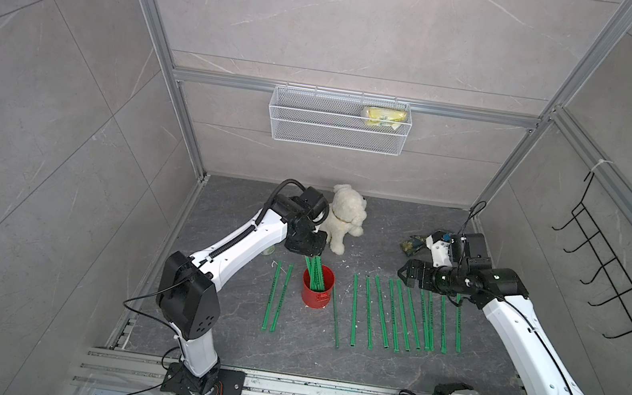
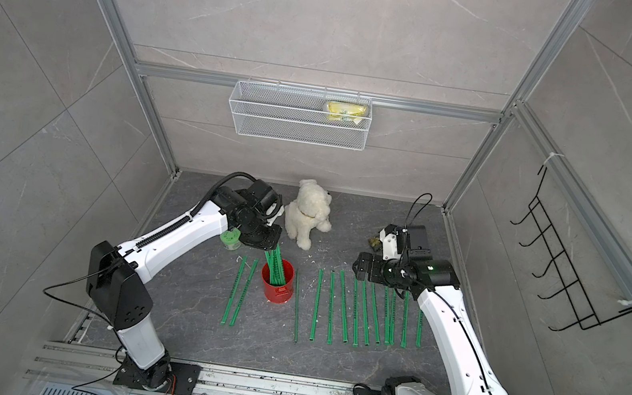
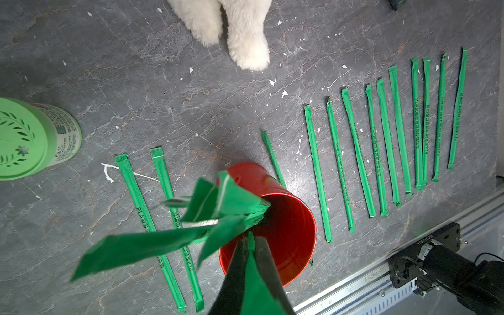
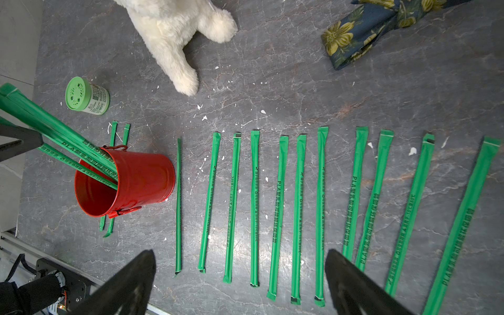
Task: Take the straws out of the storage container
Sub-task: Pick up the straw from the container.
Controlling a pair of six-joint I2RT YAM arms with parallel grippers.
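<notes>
Flat on the desk [image 1: 366,365], straws [image 1: 394,314] in rows either side of the red storage container [image 1: 316,296]. Just past it, left pincer [image 3: 251,241] angled down, pinched tight on one straw standing inside. Right pincer [image 4: 240,253] level, gaping wide, empty.

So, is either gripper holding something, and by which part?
The left gripper pinches a straw near its upper end, above the red can. The right gripper holds nothing.

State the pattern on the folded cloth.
The cloth is navy with yellow flowers; right wrist view shows it best.
</notes>
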